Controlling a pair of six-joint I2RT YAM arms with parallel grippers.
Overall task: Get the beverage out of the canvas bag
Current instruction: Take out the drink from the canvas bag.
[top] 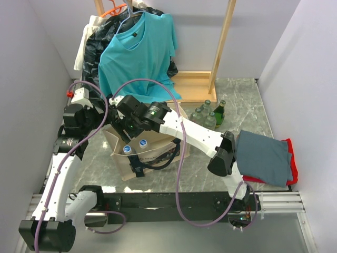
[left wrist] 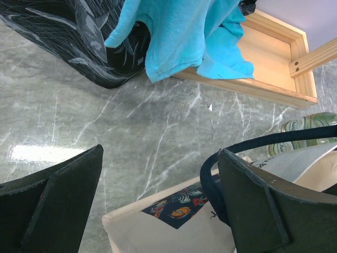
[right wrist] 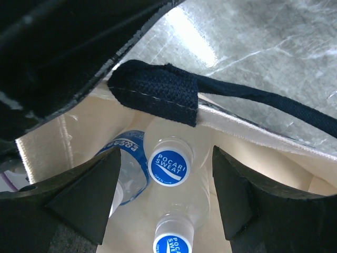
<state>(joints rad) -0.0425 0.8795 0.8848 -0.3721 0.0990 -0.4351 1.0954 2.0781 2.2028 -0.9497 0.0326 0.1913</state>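
The beige canvas bag point(top: 150, 153) stands open on the marble table with a black strap handle point(top: 138, 166). Plastic Pocari Sweat bottles stand inside; two blue caps show point(top: 127, 149) point(top: 142, 142). My right gripper point(top: 126, 133) hangs open just above the bag's mouth. In the right wrist view its jaws point(right wrist: 167, 158) straddle one capped bottle point(right wrist: 169, 167), apart from it; a second cap point(right wrist: 175, 243) and a labelled bottle point(right wrist: 129, 158) sit close by. My left gripper point(left wrist: 160, 153) is open at the bag's far rim point(left wrist: 158, 226), its right finger point(left wrist: 268, 205) against the strap point(left wrist: 209, 182).
Several green glass bottles point(top: 208, 113) stand right of the bag beside a wooden rack base point(top: 192, 87). A teal shirt point(top: 139, 52) and a black plastic bag point(top: 97, 45) hang behind. Folded grey cloth point(top: 263, 155) lies on red cloth point(top: 293, 163) at the right.
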